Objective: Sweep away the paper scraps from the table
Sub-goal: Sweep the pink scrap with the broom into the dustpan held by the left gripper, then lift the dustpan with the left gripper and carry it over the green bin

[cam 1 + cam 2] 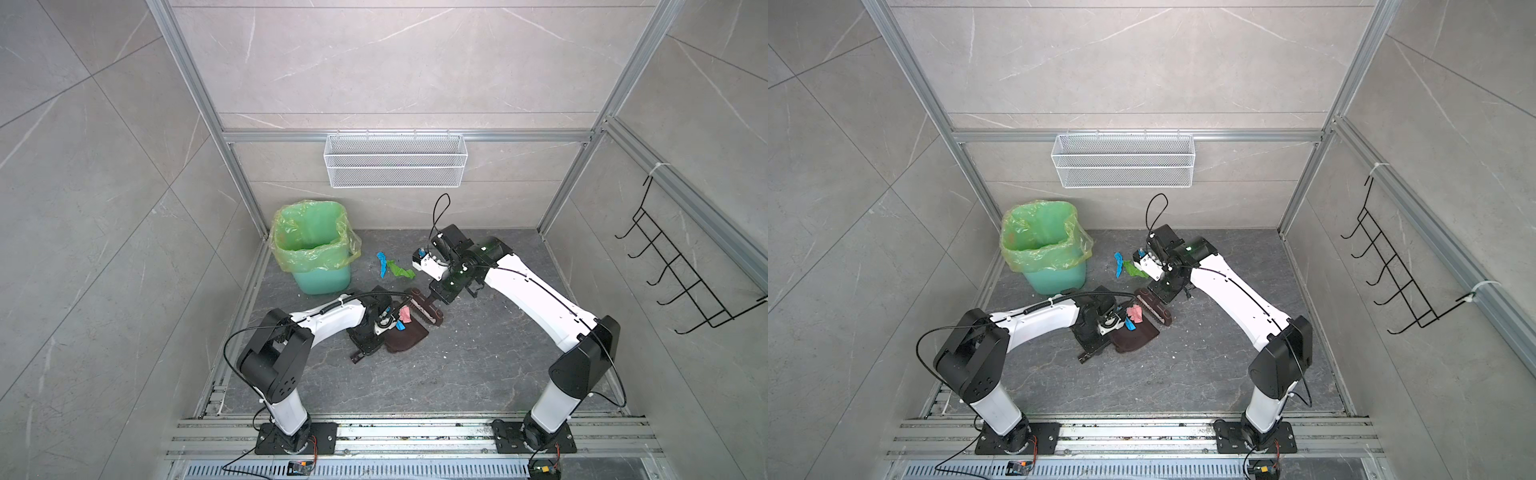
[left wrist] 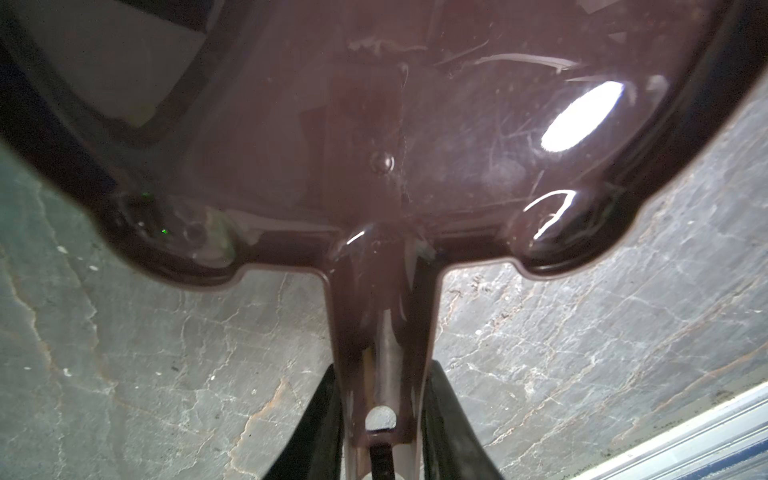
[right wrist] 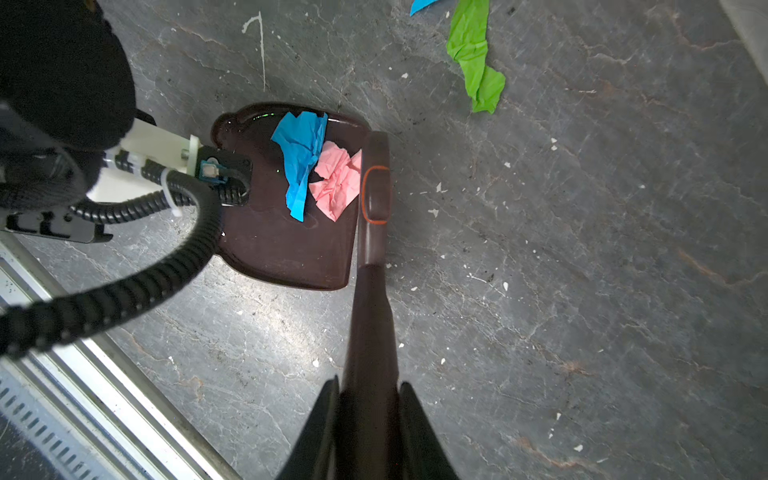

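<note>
Grey tiled walls around a dark veined tabletop (image 1: 478,365) scattered with white crumbs. Dustpan (image 3: 282,253) lies flat near the middle, with the left pincer (image 2: 384,374) clamped on its handle. Right pincer (image 3: 369,384) is clamped on the brush (image 3: 374,183) handle. The brush head lies along the dustpan's open lip, touching or nearly so. On the dustpan are a blue scrap (image 3: 301,162) and a pink scrap (image 3: 336,183), touching each other, the pink one against the brush head. Beyond the dustpan, toward the back wall, a green scrap (image 1: 401,271) and a second blue scrap (image 1: 381,262) lie just beside each other, loose on the tabletop. Bin (image 1: 316,249) with a green liner stands behind the dustpan to the left. Step in hand, as I judge it: sweeping scraps onto the dustpan, task roughly half done. Next move likely calls for carrying the brush past the loose pair and drawing them back to the lip. The dustpan should be held flat so paper does not slip under.
</note>
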`<action>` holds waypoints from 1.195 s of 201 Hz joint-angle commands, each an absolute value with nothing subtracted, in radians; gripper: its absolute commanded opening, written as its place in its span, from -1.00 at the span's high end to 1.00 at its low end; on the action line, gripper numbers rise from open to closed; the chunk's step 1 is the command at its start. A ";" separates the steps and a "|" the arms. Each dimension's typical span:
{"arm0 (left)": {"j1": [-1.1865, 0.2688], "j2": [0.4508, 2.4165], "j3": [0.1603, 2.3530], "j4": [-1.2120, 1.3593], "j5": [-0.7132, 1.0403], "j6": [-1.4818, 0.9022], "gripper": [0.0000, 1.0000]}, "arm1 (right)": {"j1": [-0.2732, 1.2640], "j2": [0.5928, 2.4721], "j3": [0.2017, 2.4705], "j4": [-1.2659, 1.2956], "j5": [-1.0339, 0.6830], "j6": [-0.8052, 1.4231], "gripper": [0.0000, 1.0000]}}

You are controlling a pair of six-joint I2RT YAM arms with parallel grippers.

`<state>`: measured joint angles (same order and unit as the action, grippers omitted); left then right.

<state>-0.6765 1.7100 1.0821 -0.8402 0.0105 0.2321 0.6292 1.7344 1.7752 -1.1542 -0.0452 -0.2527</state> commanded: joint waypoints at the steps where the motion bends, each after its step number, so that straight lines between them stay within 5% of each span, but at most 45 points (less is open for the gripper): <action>1: -0.682 1.687 1.077 -0.864 0.022 0.224 1.00 | 0.633 1.702 1.769 -1.119 -0.002 -0.221 1.00; 96: -0.681 1.678 1.090 -0.872 0.006 0.213 1.00 | 0.702 1.784 1.779 -1.171 -0.040 -0.239 1.00; 176: -0.682 1.627 1.137 -0.887 -0.033 0.204 1.00 | 0.691 1.583 1.605 -0.949 0.088 -0.236 1.00; 240: -0.680 1.558 1.211 -0.941 -0.056 0.186 1.00 | 0.535 1.470 1.496 -0.830 0.110 -0.133 1.00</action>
